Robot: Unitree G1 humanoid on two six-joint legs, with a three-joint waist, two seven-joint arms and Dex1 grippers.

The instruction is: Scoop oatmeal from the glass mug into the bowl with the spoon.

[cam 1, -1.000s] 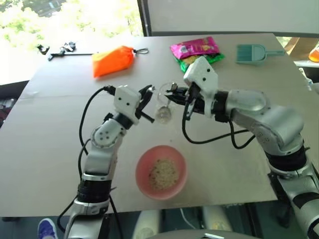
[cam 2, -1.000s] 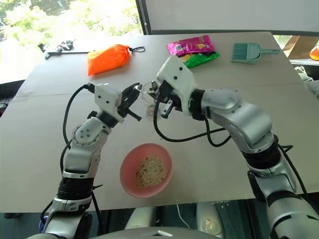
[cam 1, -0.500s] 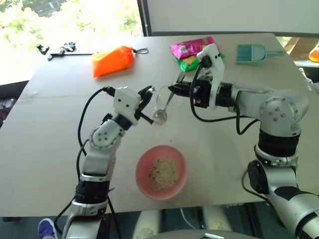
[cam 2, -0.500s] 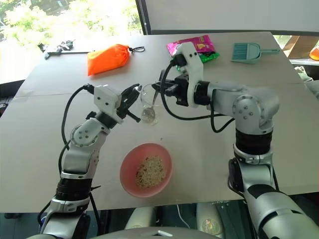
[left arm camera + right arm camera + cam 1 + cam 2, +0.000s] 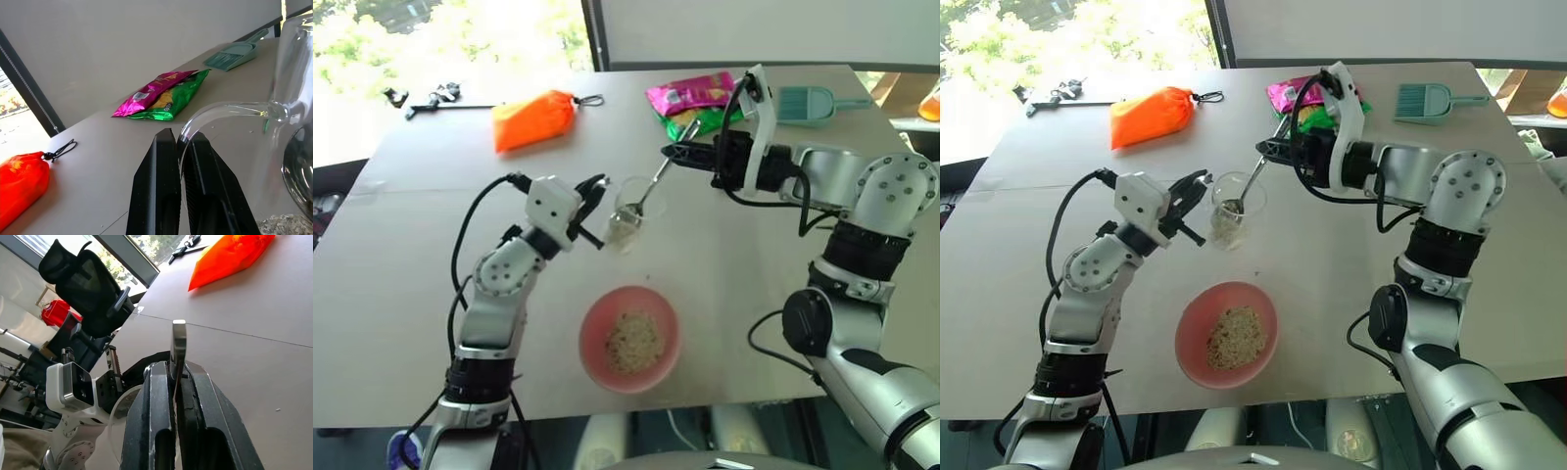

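Currently I see the left gripper clamped on the handle of the glass mug, which is tilted and lifted off the table. The left wrist view confirms it: both black fingers pinch the clear handle loop, with oatmeal in the mug's bottom, a detail the head views give only as a pale patch. The right gripper is closed on the handle end of the spoon, whose bowl dips into the mug mouth. In the right wrist view the flat metal handle stands up between the two fingers, and the other arm's hand shows beyond.

The bowl sits on the table at 6 o'clock from the mug, well apart, holding a heap of flakes. From the mug, an orange pouch lies toward 11 o'clock, snack packets toward 1 o'clock, and a teal dustpan toward 2 o'clock.
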